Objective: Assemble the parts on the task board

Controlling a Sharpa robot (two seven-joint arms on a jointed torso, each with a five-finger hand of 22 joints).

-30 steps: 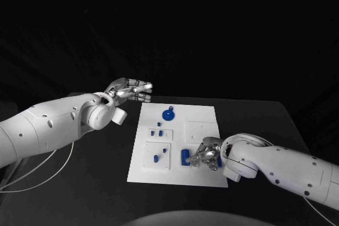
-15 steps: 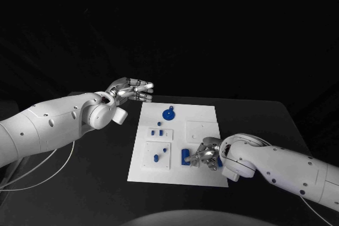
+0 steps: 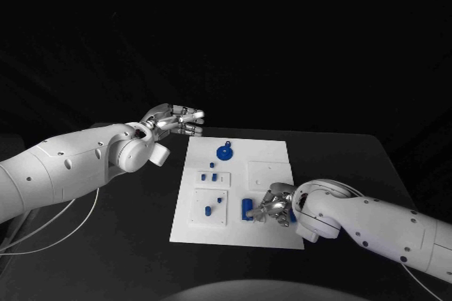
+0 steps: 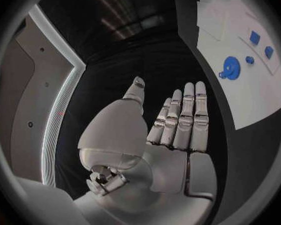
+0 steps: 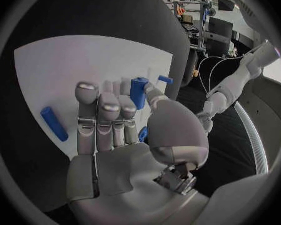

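i see the task board (image 3: 268,158), a flat white rectangular plate, lying in the middle of the matte black surface (image 3: 367,164) with dark open room on every side of it. my right hand (image 3: 274,208) sits low over the board's near right part, silver fingers (image 5: 109,110) pressed together side by side and curled in, with a short blue cylindrical part (image 5: 138,92) on the board by the thumb; in the right wrist view that peg stands at the fingertips on the white plate. a longer blue rod (image 5: 54,123) lies flat on the board just beside the hand, and a small blue piece (image 5: 166,79) rests near the board's edge. a round blue gear-like part (image 3: 224,153) sits toward the far end, with small blue pegs (image 3: 213,177) in the raised white square blocks on the left side. my left hand (image 3: 175,120) hovers off the board's far left corner over bare surface, fingers (image 4: 184,117) straight and side by side, thumb apart, holding nothing.
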